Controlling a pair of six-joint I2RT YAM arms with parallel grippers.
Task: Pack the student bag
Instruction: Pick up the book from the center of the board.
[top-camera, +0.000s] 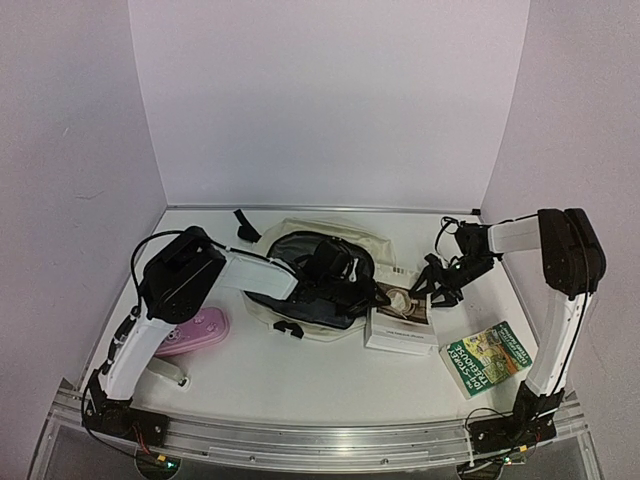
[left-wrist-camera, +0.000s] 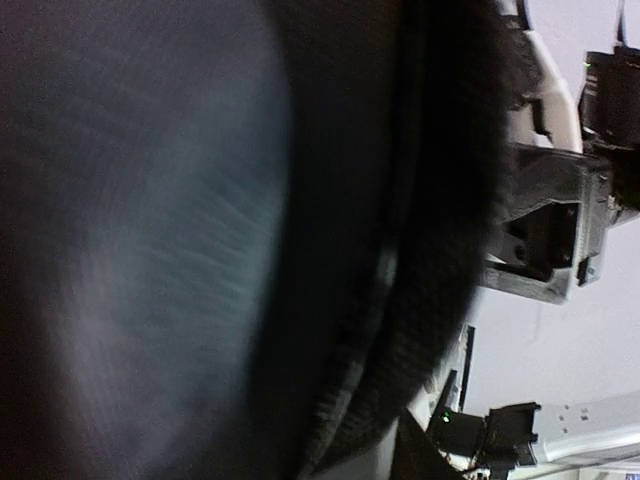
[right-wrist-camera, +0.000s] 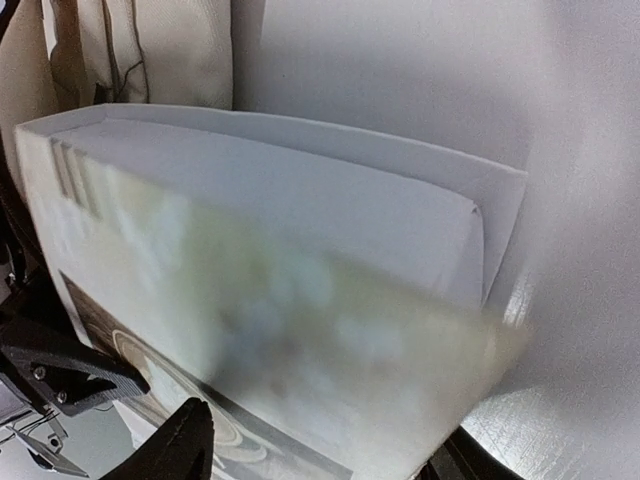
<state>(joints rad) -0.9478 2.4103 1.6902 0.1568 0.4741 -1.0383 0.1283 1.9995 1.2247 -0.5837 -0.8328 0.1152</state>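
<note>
The student bag (top-camera: 268, 305) lies in the middle of the table, cream with black trim, its mouth open on a dark inside. My left gripper (top-camera: 335, 268) reaches into that mouth from the left. The left wrist view holds mostly blurred grey lining (left-wrist-camera: 150, 250) and a black edge band (left-wrist-camera: 430, 250), and my fingers are hidden. My right gripper (top-camera: 441, 285) is at the far right corner of a thick white book (top-camera: 400, 322). In the right wrist view its jaws (right-wrist-camera: 320, 455) stand wide apart with the book's corner (right-wrist-camera: 300, 250) between them, one fingertip (right-wrist-camera: 190, 440) over the cover.
A green picture book (top-camera: 486, 357) lies at the front right. A pink pencil case (top-camera: 195, 330) sits beside the left arm. A black strap end (top-camera: 243, 225) trails behind the bag. White walls close in the back and both sides.
</note>
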